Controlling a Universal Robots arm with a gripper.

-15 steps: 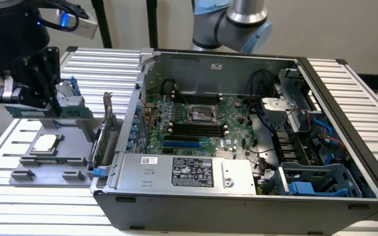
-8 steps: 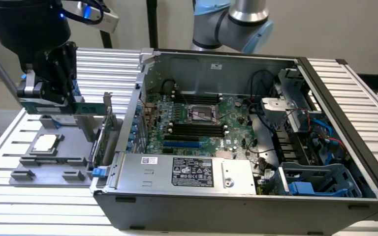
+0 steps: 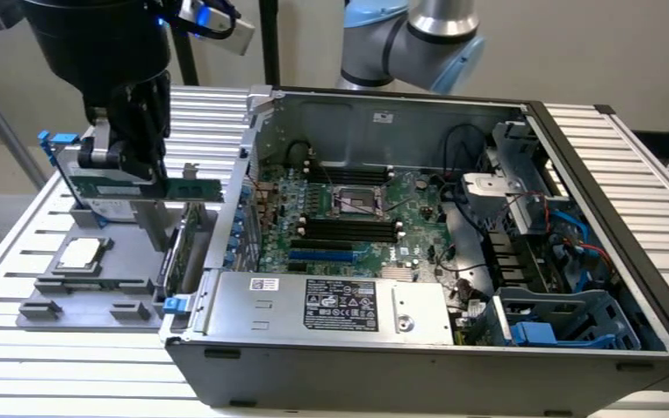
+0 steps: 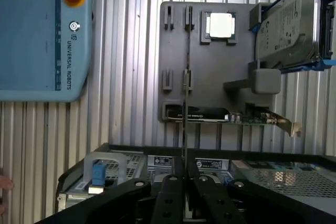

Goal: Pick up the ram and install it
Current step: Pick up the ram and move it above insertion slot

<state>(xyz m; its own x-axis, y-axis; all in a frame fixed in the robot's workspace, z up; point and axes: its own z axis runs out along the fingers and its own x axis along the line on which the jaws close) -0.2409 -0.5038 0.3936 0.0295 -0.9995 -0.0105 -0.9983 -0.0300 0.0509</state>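
The hand (image 4: pixel 184 178) is closed on the ram (image 3: pixel 191 188), held clear above the grey holder (image 3: pixel 84 305) on the surface (image 3: pixel 67 370). Pick-up is judged done; installation is outstanding, and alignment with the black memory slots (image 3: pixel 347 229) in the open case (image 3: pixel 521 374) is called for.

The ram (image 4: pixel 185 129) held edge-on before the gray parts tray (image 4: pixel 210 72)
The gripper (image 4: pixel 184 183) clamped the ram, which pointed to its twelve o'clock across the tray. From the gripper, the processor chip (image 4: pixel 219 25) sat at one o'clock, the hard drive (image 4: pixel 289 24) at two, and the Universal Robots teach pendant (image 4: pixel 37 40) at ten.
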